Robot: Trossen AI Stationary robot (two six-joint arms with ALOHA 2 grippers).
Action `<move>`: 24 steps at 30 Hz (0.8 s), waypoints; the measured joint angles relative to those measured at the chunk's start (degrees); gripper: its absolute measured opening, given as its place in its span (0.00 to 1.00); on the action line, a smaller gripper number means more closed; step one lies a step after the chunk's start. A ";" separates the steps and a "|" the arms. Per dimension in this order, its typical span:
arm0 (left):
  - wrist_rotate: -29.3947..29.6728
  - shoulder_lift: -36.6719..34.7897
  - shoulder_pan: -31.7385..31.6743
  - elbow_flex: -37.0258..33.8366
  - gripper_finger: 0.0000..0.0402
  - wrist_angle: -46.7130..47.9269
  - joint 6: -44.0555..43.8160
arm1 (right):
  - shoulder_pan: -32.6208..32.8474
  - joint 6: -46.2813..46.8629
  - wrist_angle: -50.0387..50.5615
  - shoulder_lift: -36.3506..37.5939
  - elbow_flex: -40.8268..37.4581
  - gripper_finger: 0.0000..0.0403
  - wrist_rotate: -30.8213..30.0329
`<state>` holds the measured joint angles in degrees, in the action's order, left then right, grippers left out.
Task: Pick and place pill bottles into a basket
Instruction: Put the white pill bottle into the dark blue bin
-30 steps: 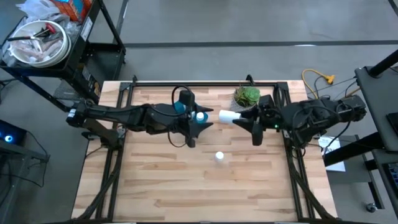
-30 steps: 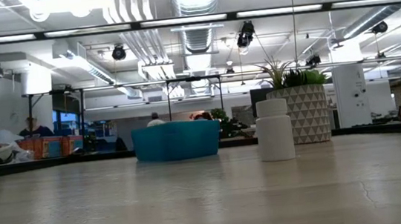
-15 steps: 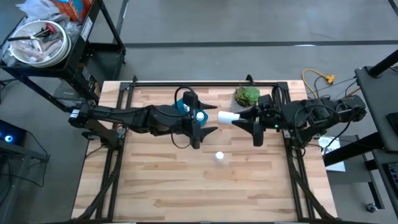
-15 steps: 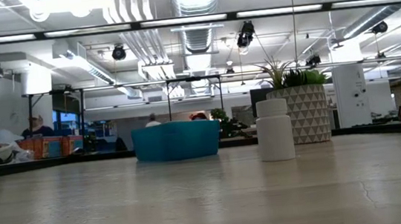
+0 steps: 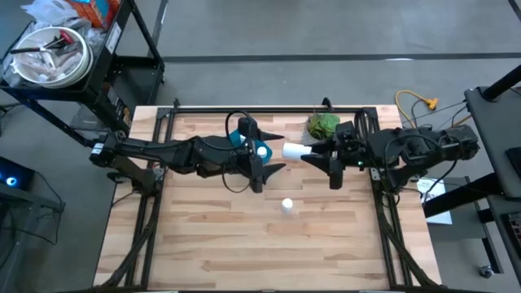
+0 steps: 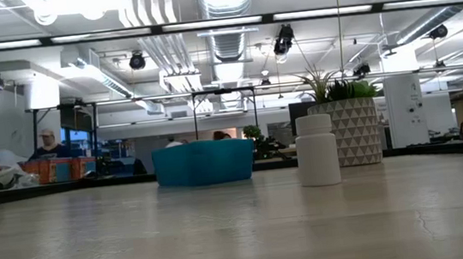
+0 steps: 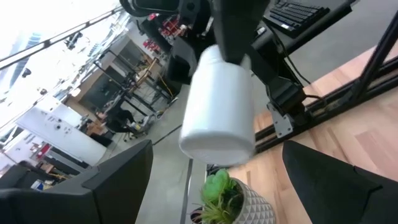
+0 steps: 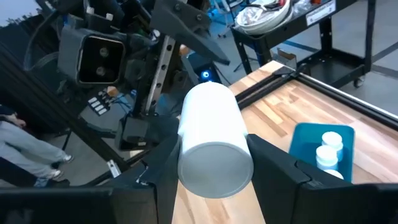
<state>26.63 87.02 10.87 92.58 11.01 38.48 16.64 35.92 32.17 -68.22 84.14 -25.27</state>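
Over the back half of the table, the right gripper (image 5: 319,155) is clamped on a pill bottle (image 5: 295,151), holding it sideways just beside the blue basket (image 5: 241,140). The left gripper (image 5: 269,153) hangs over the basket's near edge, jaws wide apart, nothing in them. Another bottle (image 5: 286,205) stands alone mid-table, and a few more sit inside the basket (image 8: 328,149).

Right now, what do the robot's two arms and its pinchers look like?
Both arms are dark, nearly black, built from chunky jointed sections with black cables looping along them. The left gripper and the right gripper each end in two flat, pointed dark fingers. A small green light glows on the right arm's wrist.
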 joint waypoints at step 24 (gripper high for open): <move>5.89 0.00 0.02 -0.28 0.85 5.02 0.00 | -5.71 -2.26 -1.09 -5.09 0.10 0.39 1.19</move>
<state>32.53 87.02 10.90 92.29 16.03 38.48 10.93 33.66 31.08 -73.31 84.24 -24.08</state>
